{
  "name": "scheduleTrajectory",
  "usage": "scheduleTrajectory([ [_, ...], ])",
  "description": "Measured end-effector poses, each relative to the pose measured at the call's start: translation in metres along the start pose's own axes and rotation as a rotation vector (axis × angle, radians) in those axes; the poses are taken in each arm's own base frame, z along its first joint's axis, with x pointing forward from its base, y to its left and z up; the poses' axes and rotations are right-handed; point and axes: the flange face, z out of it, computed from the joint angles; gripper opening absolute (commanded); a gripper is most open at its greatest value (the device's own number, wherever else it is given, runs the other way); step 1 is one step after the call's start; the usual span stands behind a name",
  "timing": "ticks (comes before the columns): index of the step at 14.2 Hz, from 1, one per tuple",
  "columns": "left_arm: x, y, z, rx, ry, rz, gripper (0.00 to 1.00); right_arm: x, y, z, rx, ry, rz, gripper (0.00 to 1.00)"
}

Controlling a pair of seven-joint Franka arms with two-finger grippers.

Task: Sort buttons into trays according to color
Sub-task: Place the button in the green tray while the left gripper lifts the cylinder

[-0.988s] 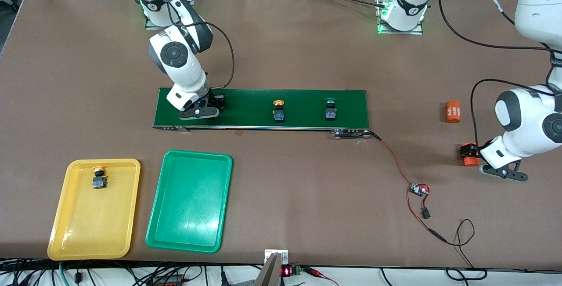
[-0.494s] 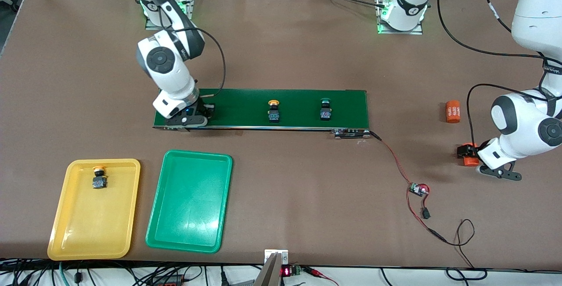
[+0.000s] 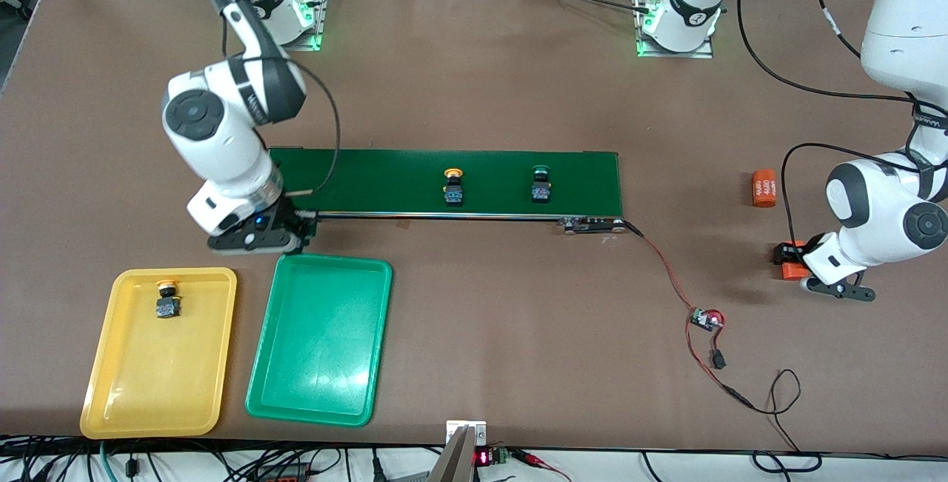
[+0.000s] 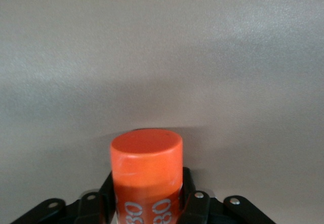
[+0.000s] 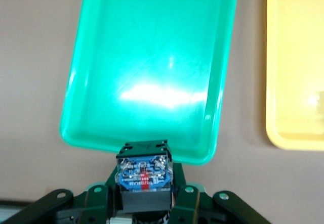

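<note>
1. A brown table [image 3: 474, 82] is filling the scene, with a long dark-green belt [image 3: 385, 178] lying across its middle
2. The right gripper [image 3: 285, 234] is hanging over the bare table just off the green tray's [image 3: 320, 341] edge that lies farthest from the front camera; its fingers are clamping a button [image 5: 144, 176] by its black-blue body, the cap hidden below
3. The yellow tray [image 3: 159, 393] is lying beside the green one, toward the right arm's end, and is holding a yellow-capped button [image 3: 168, 299]
4. On the belt, away from that gripper toward the left arm's end, a second yellow-capped button [image 3: 453, 188] and a green-capped button [image 3: 541, 186] are standing apart
5. The left gripper [image 3: 796, 260] is sitting low at the left arm's end of the table, its fingers closing around an orange cylinder [image 4: 147, 171] with white print
6. Another orange cylinder [image 3: 763, 187] is lying on the table near it, farther from the front camera
</note>
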Motion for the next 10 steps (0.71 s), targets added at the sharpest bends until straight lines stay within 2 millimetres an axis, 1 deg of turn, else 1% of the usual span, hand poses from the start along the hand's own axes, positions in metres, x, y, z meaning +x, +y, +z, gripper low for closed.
scheduleTrajectory([
  [2, 0.004, 0.001, -0.012, -0.001, -0.004, -0.005, 0.27, 0.019, 0.004, 0.036, 0.021, 0.005, 0.002, 0.08],
  [4, 0.008, 0.011, -0.034, -0.013, -0.036, 0.011, 0.26, 0.03, 0.002, 0.071, 0.052, 0.029, 0.0, 0.08],
  [6, 0.016, 0.035, -0.069, -0.032, -0.07, 0.049, 0.26, 0.031, 0.001, 0.099, 0.065, 0.032, 0.002, 0.08],
  [8, 0.026, 0.069, -0.109, -0.057, -0.101, 0.102, 0.25, 0.032, 0.005, 0.12, 0.064, 0.049, -0.004, 0.11],
  [9, 0.031, 0.088, -0.128, -0.069, -0.114, 0.132, 0.24, 0.032, 0.009, 0.129, 0.064, 0.059, -0.008, 0.18],
  [10, 0.035, 0.107, -0.144, -0.082, -0.129, 0.163, 0.24, 0.031, 0.01, 0.138, 0.064, 0.063, -0.01, 0.4],
])
